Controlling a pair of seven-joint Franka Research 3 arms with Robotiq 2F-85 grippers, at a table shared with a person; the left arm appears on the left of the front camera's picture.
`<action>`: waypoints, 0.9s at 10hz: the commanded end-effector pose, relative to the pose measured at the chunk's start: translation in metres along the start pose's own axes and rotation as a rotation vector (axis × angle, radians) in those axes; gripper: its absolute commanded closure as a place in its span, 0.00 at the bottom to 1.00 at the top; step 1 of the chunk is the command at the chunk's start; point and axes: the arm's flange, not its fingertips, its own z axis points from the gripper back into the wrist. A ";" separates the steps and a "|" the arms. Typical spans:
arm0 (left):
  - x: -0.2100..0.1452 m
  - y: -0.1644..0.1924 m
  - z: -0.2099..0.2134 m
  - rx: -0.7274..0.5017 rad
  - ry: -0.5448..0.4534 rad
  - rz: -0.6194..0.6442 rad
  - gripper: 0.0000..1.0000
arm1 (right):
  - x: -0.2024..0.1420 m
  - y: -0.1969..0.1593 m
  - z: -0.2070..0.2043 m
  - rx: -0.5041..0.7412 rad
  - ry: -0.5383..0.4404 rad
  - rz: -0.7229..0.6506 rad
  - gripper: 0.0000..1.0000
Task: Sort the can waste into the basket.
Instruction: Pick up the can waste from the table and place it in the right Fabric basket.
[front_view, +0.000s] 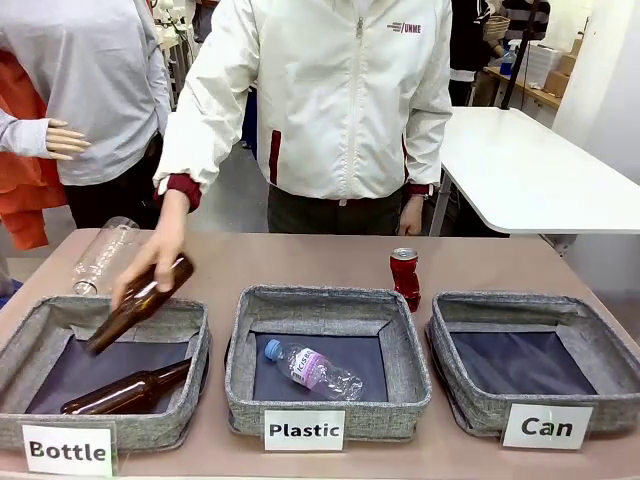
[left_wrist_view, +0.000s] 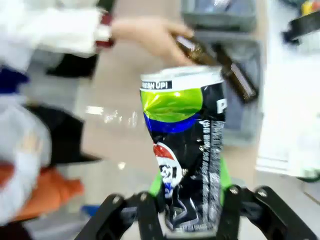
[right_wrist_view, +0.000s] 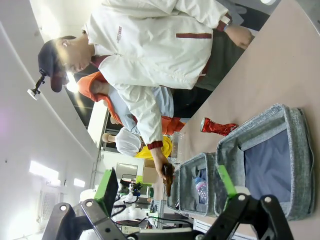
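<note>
A dark dented can with blue, white and red print stands upright between the green pads of my left gripper, which is shut on its lower part, high above the floor beside the table. The red can with a silver top stands on the table behind the gap between the middle and right baskets; the right wrist view also shows this red can. The grey basket labelled "Can" sits front right with nothing in it. My right gripper hangs open above the table, pointing about level past that basket.
A person's hand holds a brown bottle tilted over the "Bottle" basket, where another brown bottle lies. The "Plastic" basket holds a clear bottle. Another clear bottle lies far left.
</note>
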 end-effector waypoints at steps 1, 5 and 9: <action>-0.050 -0.016 0.040 0.086 -0.074 0.098 0.56 | 0.001 0.001 -0.001 0.023 -0.013 0.023 0.00; -0.103 -0.037 0.027 0.145 -0.217 0.163 0.56 | 0.001 0.001 -0.001 0.023 -0.013 0.023 0.00; -0.076 -0.029 0.016 0.117 -0.212 0.121 0.56 | 0.001 0.001 -0.001 0.023 -0.013 0.023 0.00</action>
